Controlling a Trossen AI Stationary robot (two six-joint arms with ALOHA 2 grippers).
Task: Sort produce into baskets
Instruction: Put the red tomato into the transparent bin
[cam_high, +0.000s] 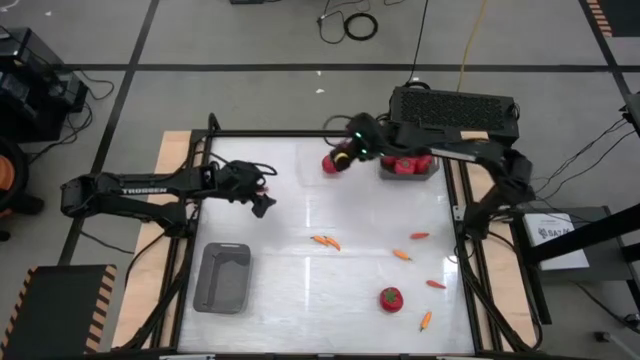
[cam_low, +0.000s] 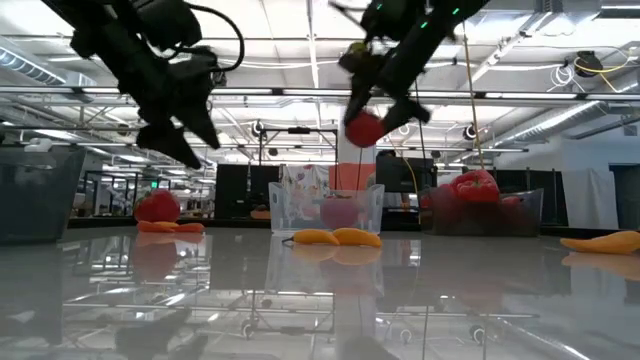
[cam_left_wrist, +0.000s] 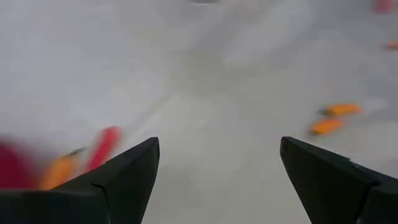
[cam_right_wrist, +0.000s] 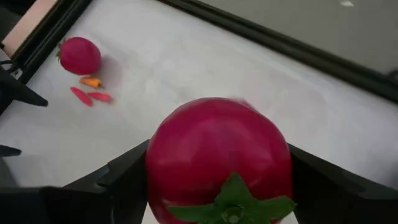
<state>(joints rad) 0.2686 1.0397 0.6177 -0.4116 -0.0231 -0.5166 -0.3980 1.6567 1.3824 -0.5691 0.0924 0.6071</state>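
Red tomato (cam_right_wrist: 219, 163) sits tight in right claw (cam_right_wrist: 217, 180). Carry slow to clear basket at back middle, drop gently inside. Left claw (cam_high: 262, 192) hangs wide, holding nothing.

Held tomato (cam_right_wrist: 219, 158): deep red, green top. Loose peppers (cam_high: 325, 241): orange and red. Near basket (cam_high: 223, 277): grey. Table (cam_high: 300, 200): white. Gripper fingers (cam_left_wrist: 127, 171): black.
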